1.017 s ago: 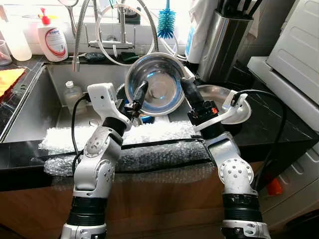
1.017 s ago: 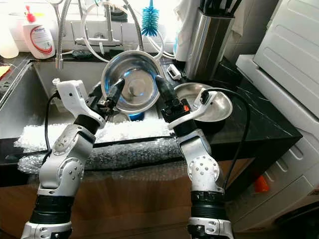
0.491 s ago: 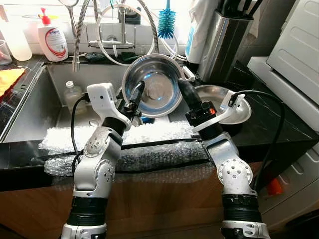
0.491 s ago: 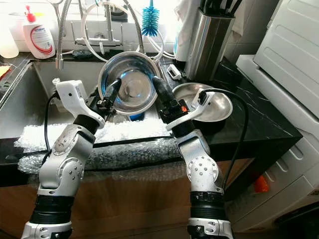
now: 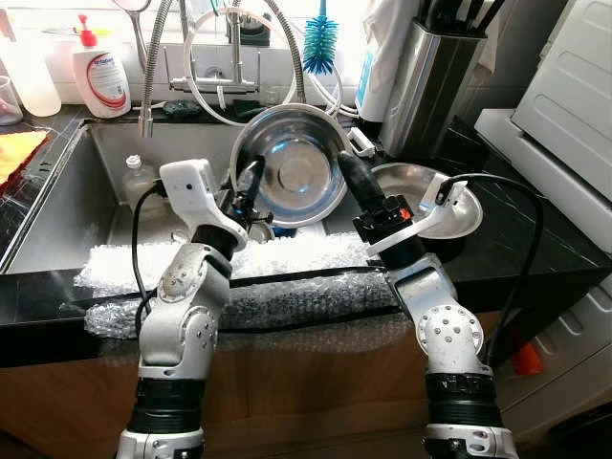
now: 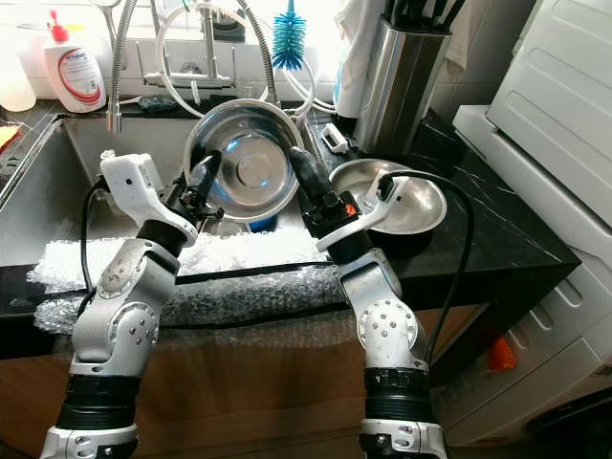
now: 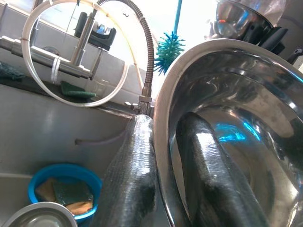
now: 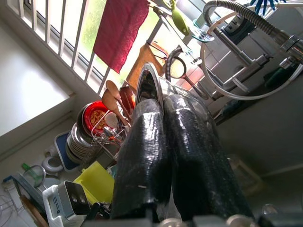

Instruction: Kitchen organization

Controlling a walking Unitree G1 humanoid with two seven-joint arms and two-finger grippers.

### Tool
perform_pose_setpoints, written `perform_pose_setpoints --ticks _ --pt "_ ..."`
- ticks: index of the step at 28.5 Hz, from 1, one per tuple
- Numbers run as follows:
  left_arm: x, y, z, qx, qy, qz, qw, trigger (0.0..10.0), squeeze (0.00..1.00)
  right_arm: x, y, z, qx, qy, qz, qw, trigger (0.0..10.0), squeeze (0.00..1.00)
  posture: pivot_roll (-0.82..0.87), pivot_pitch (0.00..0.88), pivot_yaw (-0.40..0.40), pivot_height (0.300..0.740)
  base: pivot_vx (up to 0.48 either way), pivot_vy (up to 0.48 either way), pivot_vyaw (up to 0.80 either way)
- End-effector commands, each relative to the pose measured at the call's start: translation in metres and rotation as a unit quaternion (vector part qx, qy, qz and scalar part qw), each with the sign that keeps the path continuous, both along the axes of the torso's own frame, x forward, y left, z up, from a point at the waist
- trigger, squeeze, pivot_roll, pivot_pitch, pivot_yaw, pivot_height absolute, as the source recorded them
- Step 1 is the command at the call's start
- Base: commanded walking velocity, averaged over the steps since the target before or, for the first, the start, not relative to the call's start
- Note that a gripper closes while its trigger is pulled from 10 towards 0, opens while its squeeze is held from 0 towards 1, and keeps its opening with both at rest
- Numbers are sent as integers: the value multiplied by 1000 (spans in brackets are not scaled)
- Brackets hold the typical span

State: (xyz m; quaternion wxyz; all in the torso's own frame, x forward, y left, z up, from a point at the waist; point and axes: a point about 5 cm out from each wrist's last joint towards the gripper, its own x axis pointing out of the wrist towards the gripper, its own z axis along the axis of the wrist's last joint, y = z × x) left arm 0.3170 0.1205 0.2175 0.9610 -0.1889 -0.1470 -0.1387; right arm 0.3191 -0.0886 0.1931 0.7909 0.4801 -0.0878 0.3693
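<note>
A: The steel bowl [image 5: 290, 177] has slid toward the robot's left since a second ago, tilted up above the sink [image 5: 67, 206]!
B: Left gripper [image 5: 251, 180] pinching its rim, right gripper [image 5: 344, 172] clamped on the opposite edge.
A: Black counter [image 5: 507, 239], bubble wrap [image 5: 220, 263] along the sink's front edge, a second steel bowl [image 5: 421, 191] at the right.
B: Soap bottle [image 5: 100, 72] label isn't readable.

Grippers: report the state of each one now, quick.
Left gripper: shut on the steel bowl's rim, one finger inside, one outside.
Right gripper: shut on the same bowl's opposite rim.
</note>
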Motion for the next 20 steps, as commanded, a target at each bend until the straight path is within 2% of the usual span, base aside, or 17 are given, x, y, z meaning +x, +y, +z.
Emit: perform_pose_setpoints --ticks 1,10,11,12,14,20 --pt "0 -3 5 8 -10 -3 1000 0 0 -2 -2 9 -6 -23 -5 1000 10000 0 25 0 -113 740 0 0 0" --pt "0 -3 7 5 -13 -1 1000 0 0 -1 -3 8 -25 -34 -16 999 10000 0 27 0 -113 740 0 0 0" --pt "0 -3 8 3 -13 -1 1000 0 0 -1 -2 8 -25 -35 -16 999 10000 718 27 0 -112 740 0 0 0" --pt "0 -3 8 1 -14 0 1000 0 0 -1 -2 8 -24 -35 -16 999 10000 1000 26 0 -113 740 0 0 0" --pt "0 -3 9 0 -15 2 1000 0 0 -1 -2 8 -25 -34 -18 999 10000 1000 26 0 -113 740 0 0 0" --pt "1 8 15 -40 -25 37 998 0 0 0 -3 7 -31 -31 -23 999 10000 1000 25 0 -114 740 0 0 0"
